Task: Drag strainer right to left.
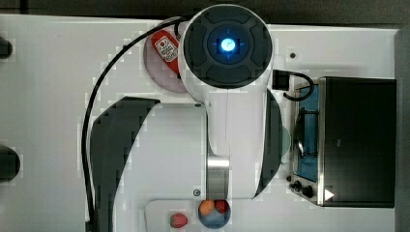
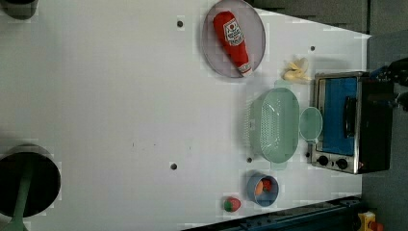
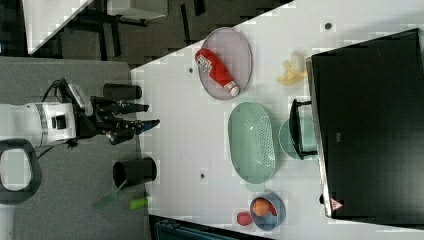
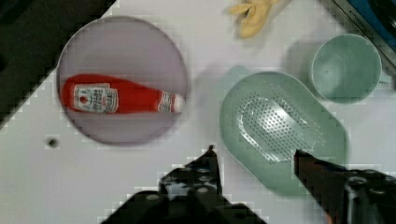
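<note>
The claw hangs above the counter with its two fingers spread wide apart and nothing between them; in the wrist view one finger tip sits over bare counter just beside the strainer and the other over the strainer's near rim, so the thing to be dragged lies directly below and slightly ahead of the claw. The strainer rests upright on the counter, between the plate on one side of the claw and the green cup on the other, with the toaster oven just past the cup. It looks like thin moulded plastic, so I judge it light, fairly stiff and slick on the smooth counter; it should slide easily but may skate or spin if pushed off-centre. The long rim wall, or one of the small end tabs, seems the best place to pinch or hook. The ketchup bottle on the plate carries a white label, but its writing cannot be read. A banana lies farther off, beyond the strainer
</note>
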Action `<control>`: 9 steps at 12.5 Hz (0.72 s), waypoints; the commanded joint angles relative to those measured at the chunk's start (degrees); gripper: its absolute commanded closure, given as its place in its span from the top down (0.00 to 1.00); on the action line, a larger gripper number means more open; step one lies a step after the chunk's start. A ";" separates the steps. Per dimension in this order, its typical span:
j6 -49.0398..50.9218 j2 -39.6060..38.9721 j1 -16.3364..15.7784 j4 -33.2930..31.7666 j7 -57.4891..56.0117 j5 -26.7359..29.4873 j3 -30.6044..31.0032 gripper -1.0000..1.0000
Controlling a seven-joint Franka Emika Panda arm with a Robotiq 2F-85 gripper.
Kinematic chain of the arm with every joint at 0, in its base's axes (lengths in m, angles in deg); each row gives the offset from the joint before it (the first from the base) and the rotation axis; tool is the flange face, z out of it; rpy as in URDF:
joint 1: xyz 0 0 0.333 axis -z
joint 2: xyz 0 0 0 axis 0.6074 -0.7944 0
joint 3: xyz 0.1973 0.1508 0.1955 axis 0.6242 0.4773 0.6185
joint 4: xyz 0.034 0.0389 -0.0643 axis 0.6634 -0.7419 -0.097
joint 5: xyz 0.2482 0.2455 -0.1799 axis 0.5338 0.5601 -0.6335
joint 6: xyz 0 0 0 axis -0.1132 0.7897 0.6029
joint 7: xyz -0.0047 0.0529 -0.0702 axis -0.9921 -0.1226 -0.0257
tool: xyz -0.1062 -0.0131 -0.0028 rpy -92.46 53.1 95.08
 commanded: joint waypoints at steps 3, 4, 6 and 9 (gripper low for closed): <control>13.91 29.84 1.89 -15.06 6.27 -0.53 -0.57 1.00; 13.18 29.23 1.89 -15.48 6.27 -0.52 -0.54 1.00; 11.23 27.10 1.89 -17.24 6.28 -0.52 -0.54 1.00; 2.07 21.64 1.89 -21.96 6.95 -0.51 -0.61 1.00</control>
